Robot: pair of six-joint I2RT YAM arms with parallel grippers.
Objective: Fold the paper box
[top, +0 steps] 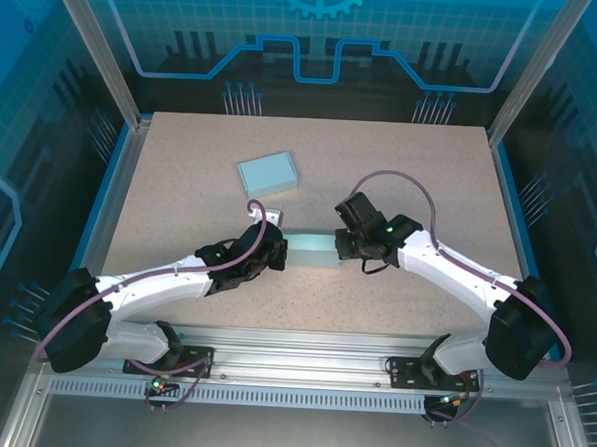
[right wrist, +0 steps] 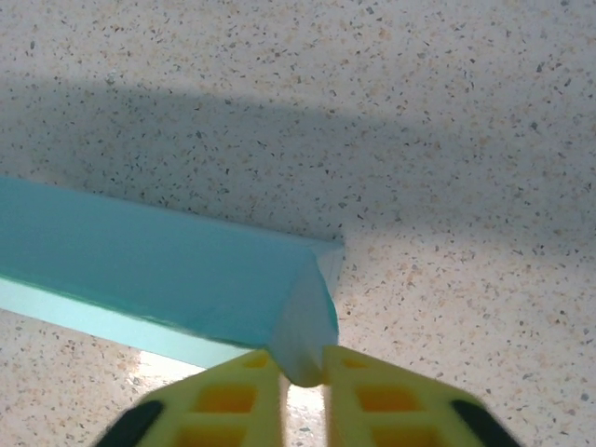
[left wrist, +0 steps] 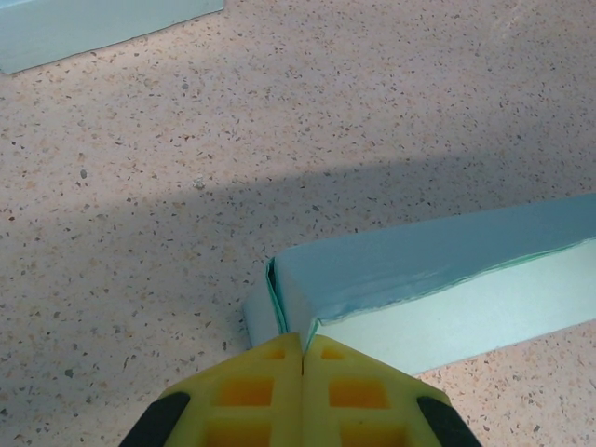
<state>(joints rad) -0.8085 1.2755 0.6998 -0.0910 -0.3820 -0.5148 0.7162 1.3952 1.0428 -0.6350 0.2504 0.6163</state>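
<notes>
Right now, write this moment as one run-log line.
paper box: held above table; left gripper: shut on its left end; right gripper: pinching right end flap; second box: behind, apart

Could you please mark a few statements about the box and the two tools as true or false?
1. The box lies between the left tool and the right tool. True.
2. The right tool is wide open, clear of the box. False: its fingers pinch the box's end.
3. A blue piece lies farther back on the table. True.
4. The left tool holds that blue piece. False: it is shut at the box's other end, and the piece lies apart.
</notes>
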